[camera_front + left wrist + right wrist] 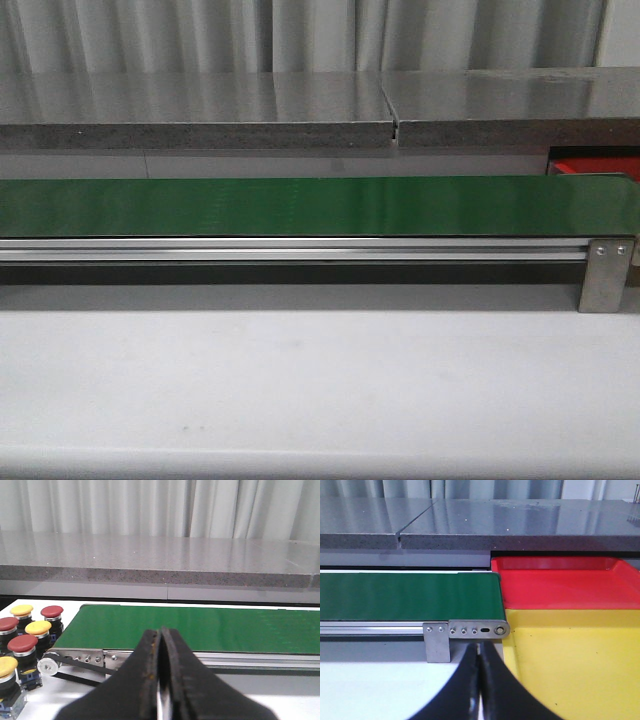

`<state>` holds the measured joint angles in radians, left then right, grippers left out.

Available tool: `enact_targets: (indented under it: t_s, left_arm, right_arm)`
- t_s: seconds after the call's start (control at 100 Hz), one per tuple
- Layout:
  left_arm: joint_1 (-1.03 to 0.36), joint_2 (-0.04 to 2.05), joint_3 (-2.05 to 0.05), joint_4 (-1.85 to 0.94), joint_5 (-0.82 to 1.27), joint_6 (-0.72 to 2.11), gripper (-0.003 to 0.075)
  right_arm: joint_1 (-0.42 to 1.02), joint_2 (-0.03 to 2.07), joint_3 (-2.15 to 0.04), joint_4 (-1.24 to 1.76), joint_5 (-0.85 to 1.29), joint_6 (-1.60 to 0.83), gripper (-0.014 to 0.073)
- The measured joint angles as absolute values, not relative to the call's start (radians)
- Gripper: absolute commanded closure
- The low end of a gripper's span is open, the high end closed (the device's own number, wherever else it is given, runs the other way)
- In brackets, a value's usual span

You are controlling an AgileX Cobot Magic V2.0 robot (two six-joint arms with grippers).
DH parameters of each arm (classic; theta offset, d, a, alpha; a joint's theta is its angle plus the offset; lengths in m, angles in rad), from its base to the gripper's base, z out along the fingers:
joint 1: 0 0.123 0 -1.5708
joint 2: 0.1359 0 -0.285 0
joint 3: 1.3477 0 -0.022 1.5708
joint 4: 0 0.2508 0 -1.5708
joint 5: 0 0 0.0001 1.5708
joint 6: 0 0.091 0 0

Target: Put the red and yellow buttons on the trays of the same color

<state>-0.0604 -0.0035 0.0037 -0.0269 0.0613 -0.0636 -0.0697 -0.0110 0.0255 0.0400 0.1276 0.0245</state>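
Six buttons, three red (52, 612) and three yellow (21, 610), cluster on the white surface (260, 707) at nine o'clock of the green belt (200, 627). Both the left end effector (161, 680) and the right end effector (478, 680) are closed, empty. Red tray (560, 587) and yellow tray (580, 660) touch, at the belt's three o'clock end.

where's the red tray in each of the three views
Front view: only a sliver of the red tray shows at the right edge, behind the green belt.
Left wrist view: not in it; the belt's other end shows.
Right wrist view: it fills the area beyond the yellow tray, past the belt's end.
Shared landmark: the green belt.
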Motion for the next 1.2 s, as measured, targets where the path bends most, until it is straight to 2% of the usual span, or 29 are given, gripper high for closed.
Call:
enact_targets:
  t_s: [0.85,1.03,1.2]
  left_arm:
    - [-0.060,-0.004,-0.003,0.018,0.082,-0.064,0.0741]
    - [-0.060,0.026,-0.091,0.030,0.167,-0.064,0.0741]
    - [-0.060,0.163,-0.221,0.033,0.268,-0.064,0.0741]
  right_arm:
    - [-0.070,-0.011,0.026,0.040,0.128,0.024,0.0711]
    - [-0.070,-0.011,0.026,0.040,0.128,0.024,0.0711]
    - [-0.070,-0.011,0.026,0.040,0.128,0.024,0.0711]
